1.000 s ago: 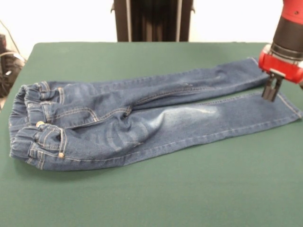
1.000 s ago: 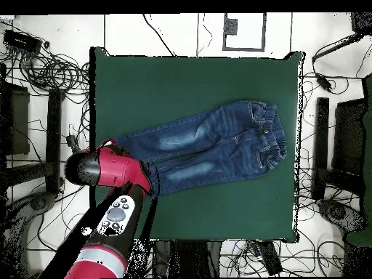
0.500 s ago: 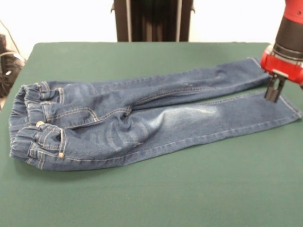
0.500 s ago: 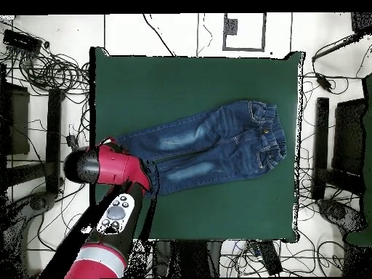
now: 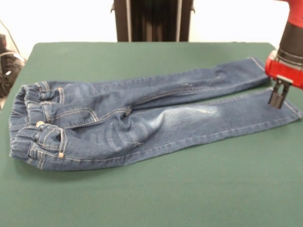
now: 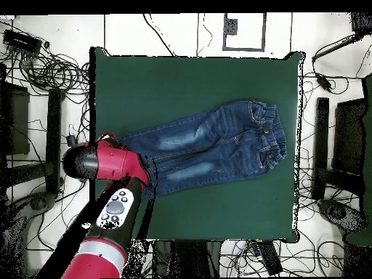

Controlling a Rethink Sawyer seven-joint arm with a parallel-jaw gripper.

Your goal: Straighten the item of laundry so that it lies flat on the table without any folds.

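The item of laundry, small blue jeans, lies spread on the green table. Its gathered waistband is at the left and both legs run to the right, side by side. The far leg partly overlaps the near one around the crotch. My gripper hangs at the right, just above the near leg's cuff end. Its fingers are shut with no cloth between them. In the overhead view the jeans lie across the table. There the red wrist covers the fingers, over the leg ends at the left.
A black pedestal stands behind the table's far edge. Dark gear sits off the table's left side. Tangled cables and stands surround the table in the overhead view.
My gripper has drifted right along the leg ends toward the table's right edge in the front view. The jeans have not moved.
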